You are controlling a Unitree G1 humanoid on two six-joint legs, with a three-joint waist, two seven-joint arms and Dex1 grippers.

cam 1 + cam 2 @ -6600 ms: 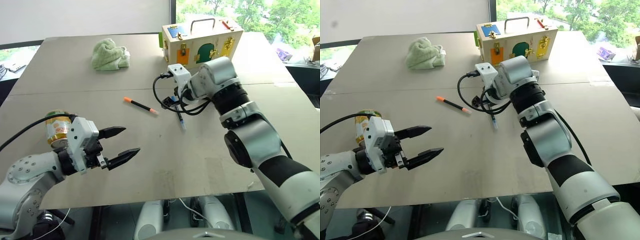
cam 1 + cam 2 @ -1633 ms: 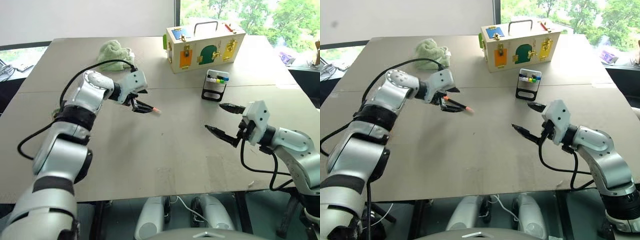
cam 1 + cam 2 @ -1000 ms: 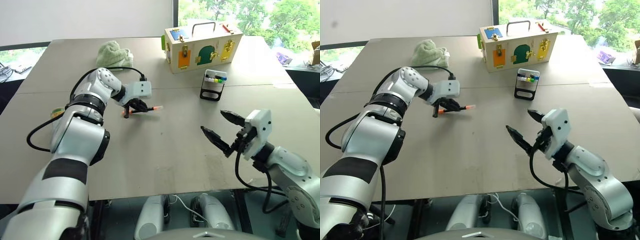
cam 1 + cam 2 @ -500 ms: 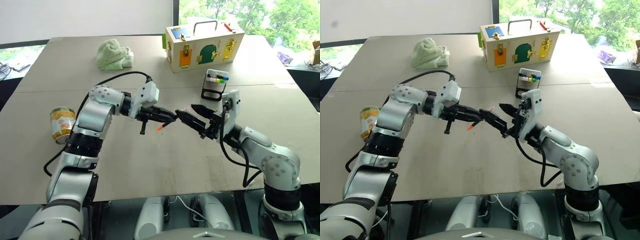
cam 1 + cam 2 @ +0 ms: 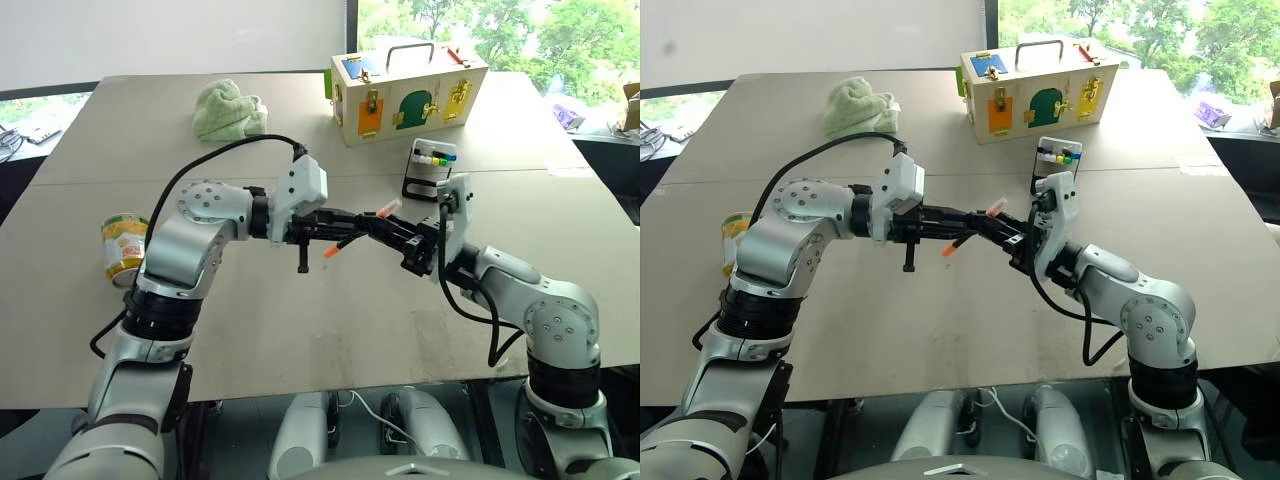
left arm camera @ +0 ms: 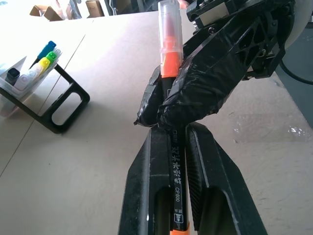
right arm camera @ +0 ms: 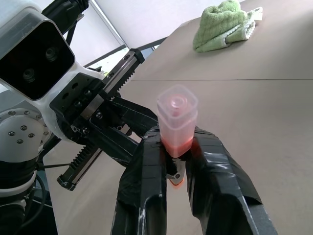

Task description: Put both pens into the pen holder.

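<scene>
We're mid-handover: left pincer (image 5: 352,223) & right pincer (image 5: 385,228) both clamped on the orange-capped pen (image 6: 172,88) above the tabletop (image 5: 300,330), holder (image 5: 428,171) w/ coloured ends far right; drop-in left.

A robot test lab is showing here. Practice props are sitting on a plain tabletop (image 5: 300,330): a wooden latch box (image 5: 408,78), a towel (image 5: 228,108), a can (image 5: 124,247). Trees are standing beyond the window (image 5: 500,30).
</scene>
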